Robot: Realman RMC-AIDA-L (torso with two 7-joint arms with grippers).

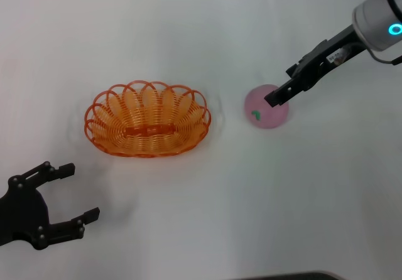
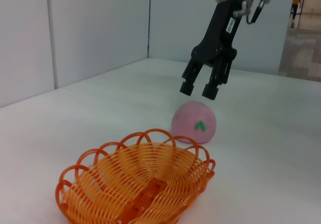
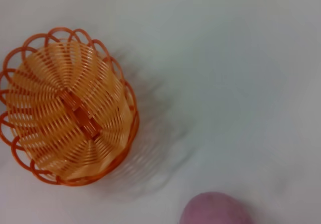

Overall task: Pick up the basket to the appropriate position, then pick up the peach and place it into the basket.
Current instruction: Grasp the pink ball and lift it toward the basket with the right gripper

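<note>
Hovering just above the peach [image 2: 194, 122], the right gripper [image 2: 199, 89] has its fingers spread and touches nothing. That pink fruit sits on the white table [image 1: 207, 223], near the orange basket [image 1: 149, 120] (upright, nothing inside it) on the basket's right side. Near the front left, the left gripper [image 1: 69, 192] rests idle, fingers spread wide.

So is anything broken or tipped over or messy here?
Nothing stands out. The basket sits upright and empty on the table, and the peach rests whole beside it. The right hand hangs open just above the peach, not touching it. The left hand is open, off near the table's edge.
</note>
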